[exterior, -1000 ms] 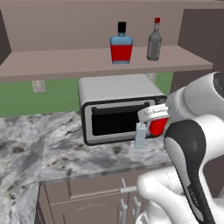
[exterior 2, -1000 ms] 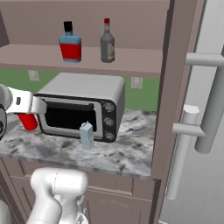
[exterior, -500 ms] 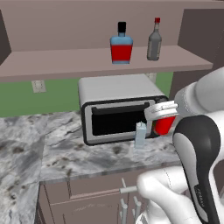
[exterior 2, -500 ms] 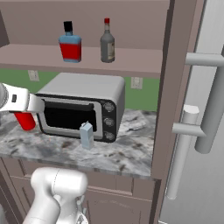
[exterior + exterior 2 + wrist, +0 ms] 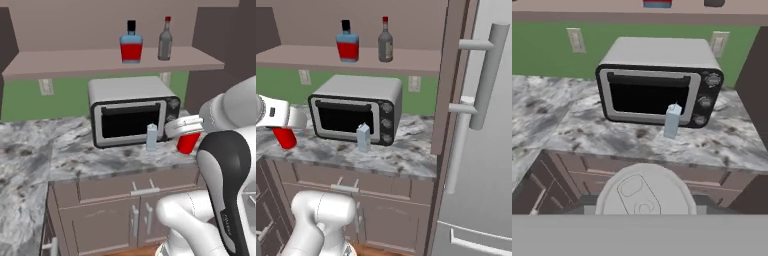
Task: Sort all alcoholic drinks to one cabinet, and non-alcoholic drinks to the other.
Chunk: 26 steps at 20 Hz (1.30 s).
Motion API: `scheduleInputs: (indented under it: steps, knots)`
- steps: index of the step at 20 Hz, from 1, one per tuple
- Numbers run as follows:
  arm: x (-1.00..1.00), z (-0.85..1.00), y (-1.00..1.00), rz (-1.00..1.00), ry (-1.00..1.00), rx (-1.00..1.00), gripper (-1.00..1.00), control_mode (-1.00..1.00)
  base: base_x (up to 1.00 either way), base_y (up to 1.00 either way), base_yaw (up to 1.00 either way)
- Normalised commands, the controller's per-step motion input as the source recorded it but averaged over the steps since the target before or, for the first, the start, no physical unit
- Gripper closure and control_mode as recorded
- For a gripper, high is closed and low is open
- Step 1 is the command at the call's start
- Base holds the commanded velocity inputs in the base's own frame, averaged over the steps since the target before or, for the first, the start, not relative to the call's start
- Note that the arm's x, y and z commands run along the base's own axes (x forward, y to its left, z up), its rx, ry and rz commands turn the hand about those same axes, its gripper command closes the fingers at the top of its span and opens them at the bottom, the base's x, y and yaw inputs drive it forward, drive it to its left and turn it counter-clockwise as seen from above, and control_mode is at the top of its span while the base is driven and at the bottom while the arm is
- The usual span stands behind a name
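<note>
A marbled grey counter (image 5: 60, 150) is seen running along a green wall, with brown cabinet doors (image 5: 105, 215) below it and a tall grey fridge (image 5: 481, 150) standing at its right end. A silver toaster oven (image 5: 132, 110) is set on the counter, under a brown shelf (image 5: 110, 62). On that shelf two bottles are stood near each other: the squat red-filled bottle (image 5: 131, 46) with a blue top and, to its right, the slim grey bottle (image 5: 165, 41) with a red cap. The pale-blue container (image 5: 151, 138) is placed upright on the counter just in front of the oven's right end. The red can (image 5: 188, 144) is held upright in the gripper (image 5: 183, 128), whose jaws are closed on its upper part; the can is carried in front of the counter, much nearer the robot than the pale-blue container. In the hand view, the can's silver top (image 5: 643, 192) is seen close below the camera.
</note>
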Motion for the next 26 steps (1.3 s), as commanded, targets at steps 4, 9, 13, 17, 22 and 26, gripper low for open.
scheduleInputs:
  steps: [4,9,13,17,22,26]
  knots:
    - [0.0,0.0,0.0,0.0,0.0,0.0,1.0,1.0,-0.8,0.0,0.0]
    - [0.0,0.0,0.0,0.0,0.0,0.0,1.0,1.0,-0.74,0.0,0.0]
    - [0.0,0.0,0.0,0.0,0.0,0.0,1.0,1.0,-0.47,0.0,0.0]
    - [0.0,0.0,0.0,0.0,0.0,0.0,1.0,1.0,-0.26,0.0,0.0]
    - [0.0,0.0,0.0,0.0,0.0,0.0,1.0,1.0,-0.25,0.0,0.0]
    - [0.0,0.0,0.0,0.0,0.0,0.0,1.0,1.0,-0.36,-0.02,0.23]
